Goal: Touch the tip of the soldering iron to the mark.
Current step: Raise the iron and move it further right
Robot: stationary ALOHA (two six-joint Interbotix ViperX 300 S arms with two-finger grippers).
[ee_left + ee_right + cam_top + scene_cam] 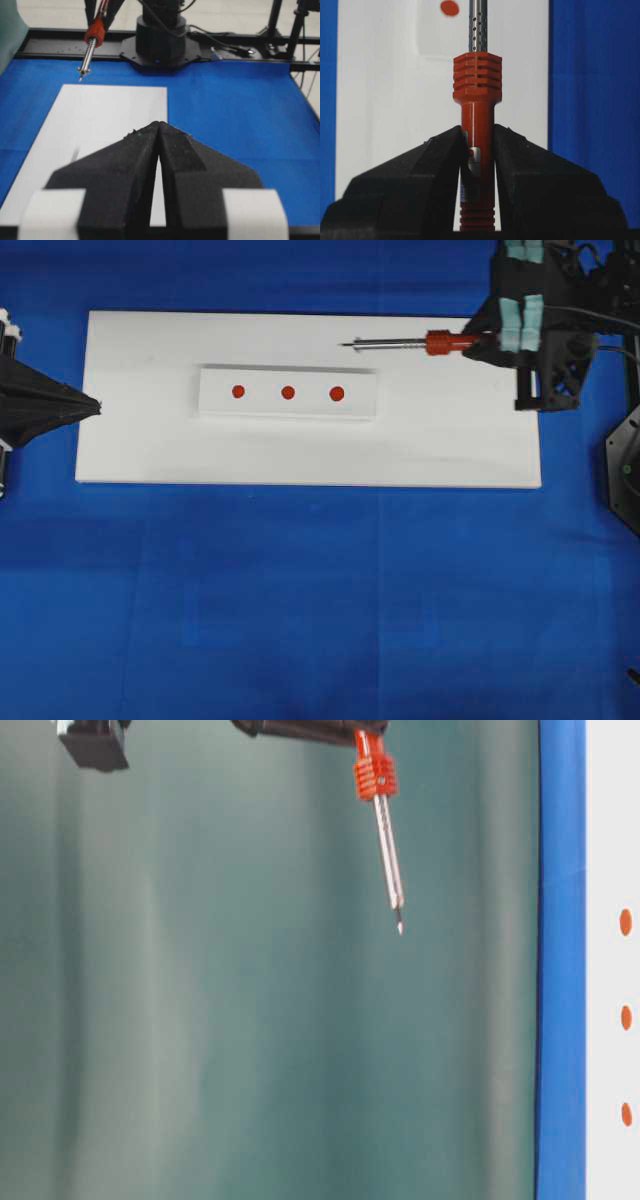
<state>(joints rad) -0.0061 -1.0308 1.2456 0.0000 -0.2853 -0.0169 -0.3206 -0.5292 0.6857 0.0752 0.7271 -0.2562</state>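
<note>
The soldering iron has a red-orange ribbed handle and a silver shaft. My right gripper is shut on the handle, which sits between the two black fingers. The iron is held in the air over the back right of the white board, pointing left. Its tip is clear of the surface and also shows in the table-level view and the left wrist view. Three red marks lie in a row on a raised white strip; the tip is behind the rightmost one. My left gripper is shut and empty at the board's left edge.
Blue cloth covers the table around the board. The right arm's black base and a black frame rail stand at the far end. Cables run by the right arm.
</note>
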